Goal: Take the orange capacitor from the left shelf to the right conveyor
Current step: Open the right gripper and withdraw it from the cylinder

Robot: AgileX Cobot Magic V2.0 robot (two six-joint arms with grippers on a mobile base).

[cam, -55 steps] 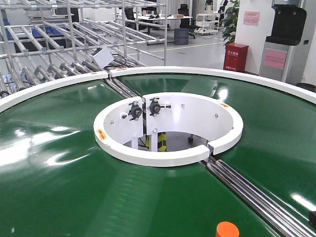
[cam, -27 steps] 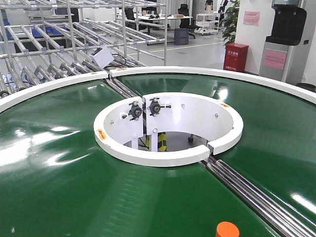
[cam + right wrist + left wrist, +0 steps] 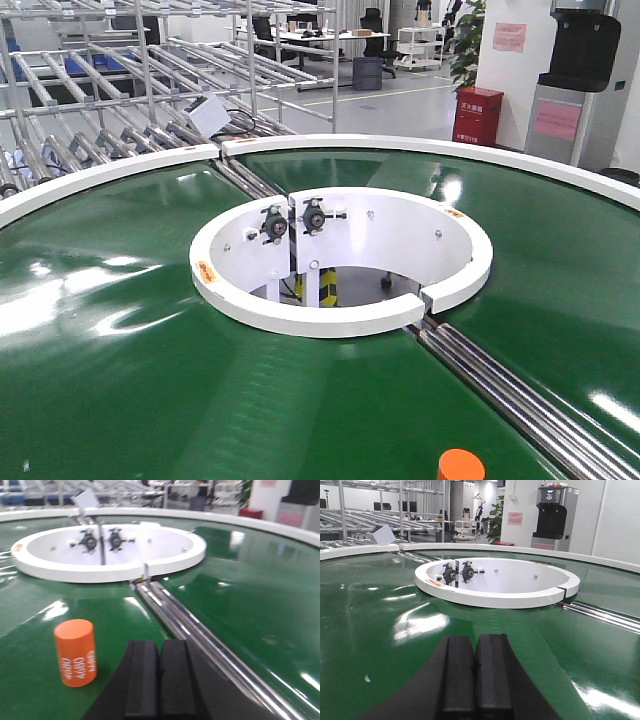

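The orange capacitor (image 3: pixel 75 652) stands upright on the right conveyor's green belt (image 3: pixel 240 580), white "4680" on its side. It is left of my right gripper (image 3: pixel 159 646), a small gap apart. That gripper is shut and empty. In the front view only the capacitor's flat top (image 3: pixel 461 465) shows at the bottom edge of the belt (image 3: pixel 120 330), and neither gripper shows. My left gripper (image 3: pixel 475 641) is shut and empty, low over the belt (image 3: pixel 380 610), facing the white hub (image 3: pixel 500 599). The left shelf is out of view.
The white hub ring (image 3: pixel 340 315) sits mid-belt. Steel rails (image 3: pixel 500 385) cross the belt from the hub to the lower right, right of the capacitor (image 3: pixel 175 615). Bare roller-tube racks (image 3: pixel 100 110) stand behind on the left, and a red cabinet (image 3: pixel 477 115) behind on the right.
A dark part at the lower right edge of the front view one second ago has gone out of frame. The capacitor has not moved.
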